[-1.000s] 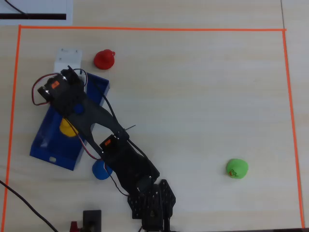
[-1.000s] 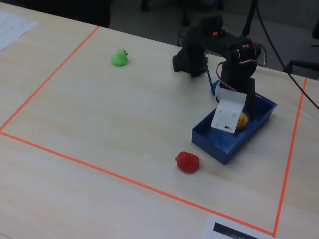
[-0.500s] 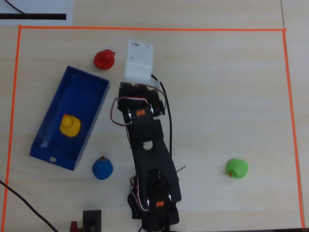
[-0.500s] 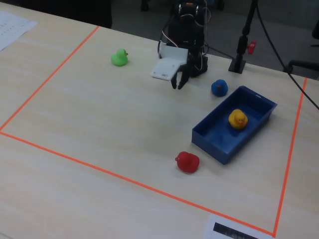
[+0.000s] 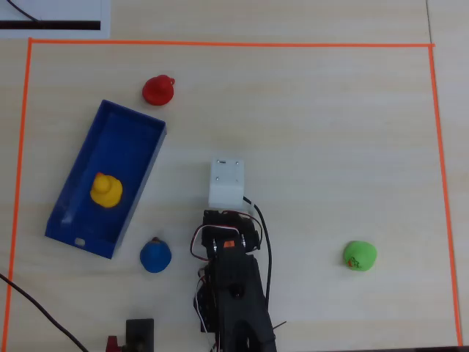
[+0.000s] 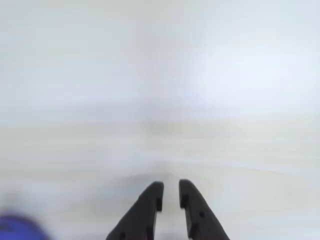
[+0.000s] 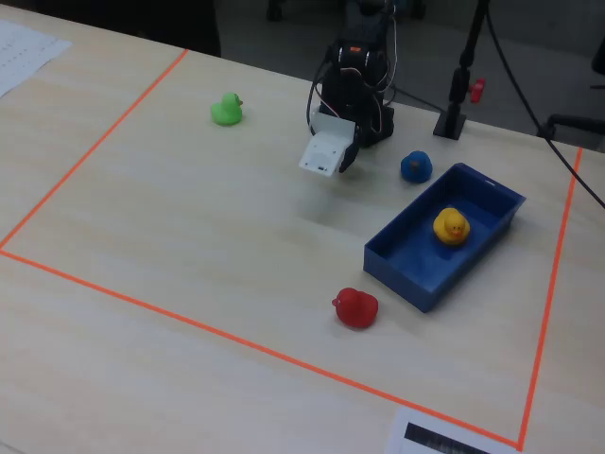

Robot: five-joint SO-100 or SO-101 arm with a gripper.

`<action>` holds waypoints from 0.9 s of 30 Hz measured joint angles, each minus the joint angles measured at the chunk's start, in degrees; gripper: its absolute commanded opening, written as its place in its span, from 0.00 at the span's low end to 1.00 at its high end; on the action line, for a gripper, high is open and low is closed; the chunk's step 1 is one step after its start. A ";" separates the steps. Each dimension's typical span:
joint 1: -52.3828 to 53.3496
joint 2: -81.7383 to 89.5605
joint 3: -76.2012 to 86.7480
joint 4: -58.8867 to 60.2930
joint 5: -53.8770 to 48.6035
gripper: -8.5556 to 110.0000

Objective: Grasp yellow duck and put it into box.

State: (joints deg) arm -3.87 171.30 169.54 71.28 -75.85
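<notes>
Showing the late stage of the task: the pale wooden table (image 5: 308, 110), bounded by an orange tape line (image 5: 220, 43), carries every object in the scene. The box (image 5: 80, 158) — a long dark-blue open tray — lies at the left of the overhead view, set at a slant. The arm (image 5: 234, 286) stands at the bottom centre of that view, folded back over its base, well apart from the box. The yellow duck (image 5: 106, 190) sits upright on the box floor, inside the walls; in the fixed view (image 7: 452, 227) its orange beak is visible. Three other toys lie on the bare table: a red duck (image 5: 158, 89) just beyond the far end of the box, a blue toy (image 5: 155, 255) near its other end, and a green toy (image 5: 359, 255) far to the right. The pincer (image 6: 170, 186), seen in the wrist view, is nearly closed — a narrow gap between the fingertips, nothing held. By this evidence the placement appears complete, with no step left.
</notes>
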 measured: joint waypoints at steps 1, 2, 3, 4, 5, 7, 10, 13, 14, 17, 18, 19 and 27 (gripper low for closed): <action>0.00 3.34 1.76 1.58 -0.53 0.07; 0.00 6.77 3.08 1.93 -0.70 0.07; 0.18 9.49 3.78 2.64 -1.14 0.07; 0.35 11.16 4.39 2.90 -1.49 0.07; 0.70 12.30 5.01 2.99 -1.85 0.07; 1.67 14.15 6.59 2.99 -3.08 0.07; 2.81 16.70 8.53 2.99 -4.22 0.07; 1.67 17.93 8.61 3.43 -3.96 0.07; 1.23 18.28 8.61 3.60 -4.22 0.07; 0.62 18.28 8.61 3.69 -4.92 0.07; 0.62 18.28 8.61 3.69 -4.92 0.07; 0.62 18.28 8.61 3.69 -4.92 0.07; 1.23 18.37 8.61 3.96 -6.59 0.07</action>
State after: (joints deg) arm -2.64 189.67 178.15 75.23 -82.44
